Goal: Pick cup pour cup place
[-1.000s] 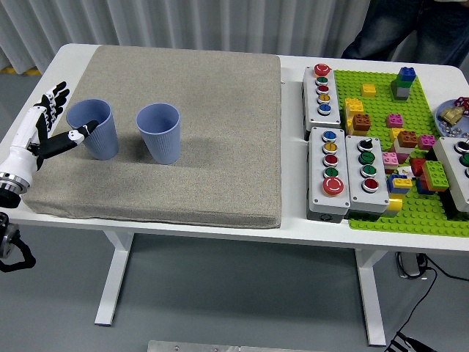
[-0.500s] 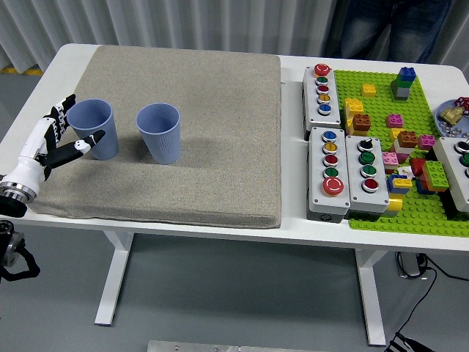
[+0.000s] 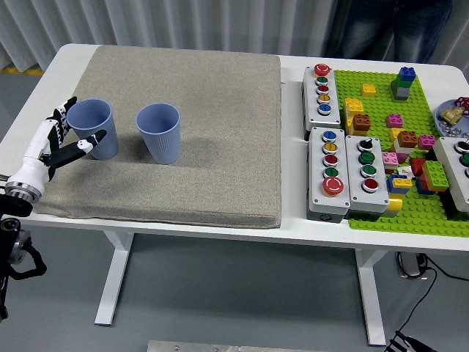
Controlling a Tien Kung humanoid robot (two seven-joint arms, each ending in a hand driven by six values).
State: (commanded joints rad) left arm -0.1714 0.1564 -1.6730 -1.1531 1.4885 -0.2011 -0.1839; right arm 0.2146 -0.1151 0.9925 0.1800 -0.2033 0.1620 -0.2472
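Observation:
Two light blue cups stand upright on the grey mat (image 3: pixel 205 125). The left cup (image 3: pixel 93 128) is near the mat's left edge; the right cup (image 3: pixel 159 132) stands a little apart from it. My left hand (image 3: pixel 64 133) is at the table's left edge, right beside the left cup. Its fingers are spread open, the thumb reaching across the cup's near side and the other fingers behind its left side. It does not grip the cup. The right arm is out of view.
Grey button boxes (image 3: pixel 343 170) and a green baseplate (image 3: pixel 410 154) with several bricks fill the table's right side. A small plate (image 3: pixel 453 117) sits at the far right edge. A person's legs (image 3: pixel 385 29) show at the table's far side.
My left hand has slid down and back toward the table's near left edge, but its thumb is still across the left cup's front. The cups have not moved.

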